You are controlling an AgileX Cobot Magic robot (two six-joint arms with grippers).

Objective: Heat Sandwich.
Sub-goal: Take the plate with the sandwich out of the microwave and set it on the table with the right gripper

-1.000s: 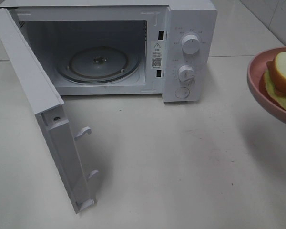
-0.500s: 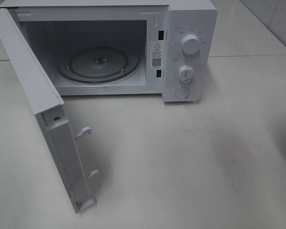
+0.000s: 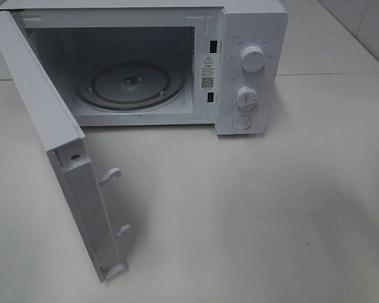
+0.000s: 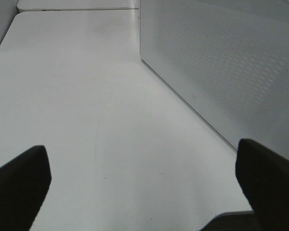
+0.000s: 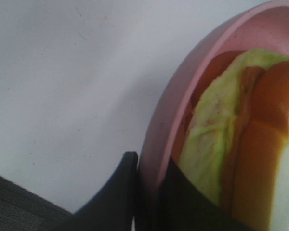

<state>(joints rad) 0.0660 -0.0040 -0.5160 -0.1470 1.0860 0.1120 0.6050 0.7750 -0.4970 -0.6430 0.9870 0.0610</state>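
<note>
The sandwich [image 5: 250, 144], tan crust over a pale green leaf, lies on a round pink plate [image 5: 183, 82] in the right wrist view. My right gripper [image 5: 149, 197] is shut on the plate's rim, one dark finger outside [image 5: 115, 192] and one inside. Plate, sandwich and both arms are out of the exterior view. The white microwave [image 3: 240, 63] stands at the back with its door [image 3: 57, 145] swung open to the left and its glass turntable [image 3: 129, 85] bare. My left gripper [image 4: 144, 187] is open and holds nothing, beside the microwave's perforated side [image 4: 221, 62].
Two knobs [image 3: 251, 60] and a round button sit on the microwave's right panel. The open door juts far forward over the pale tabletop [image 3: 252, 208]. A table seam runs behind the microwave on the right.
The pink plate with the sandwich, seen at the exterior view's right edge a second ago, has slid out of that view to the right. Microwave and door have not moved.
</note>
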